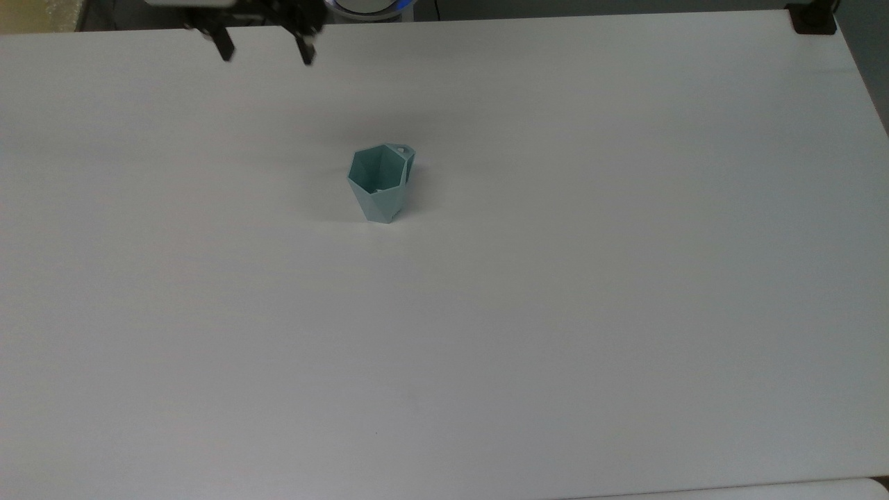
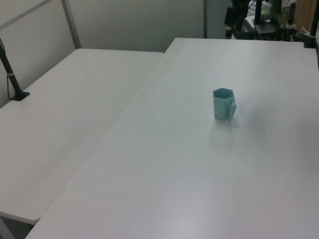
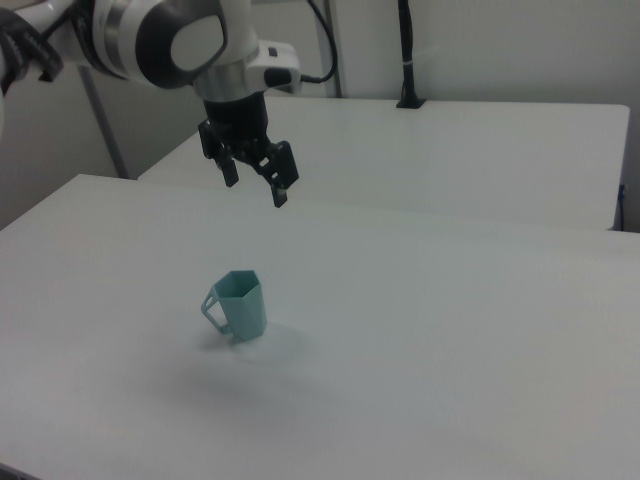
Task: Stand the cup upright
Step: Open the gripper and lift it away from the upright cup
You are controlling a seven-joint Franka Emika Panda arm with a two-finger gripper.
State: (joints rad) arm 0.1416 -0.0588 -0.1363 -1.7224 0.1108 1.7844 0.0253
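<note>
One cup [image 1: 378,182], one gripper [image 1: 264,53], and two white tables, that's pretty much the whole count. So where is the task sitting? Looks basically done to me. The little teal cup is standing on its narrow base with the hexagonal mouth pointing up, a bit left of centre and in the upper half of the top view. In the right view the cup [image 3: 238,305] is sitting in the lower left-middle of the frame with its handle tab sticking out toward the right view's left, and it's looking steady, no lean I can spot. In the left view the cup [image 2: 224,104] is showing up right of centre, alone on the main table [image 2: 189,164].

The gripper [image 3: 256,183] is hanging in the air up and away from the cup, fingers spread apart and holding nothing. In the top view it's poking in at the upper left edge, well apart from the cup.

My guess is nothing's really left except maybe the arm parking itself somewhere. The second table [image 2: 65,114] is sitting beside the main one on the left view's left.
</note>
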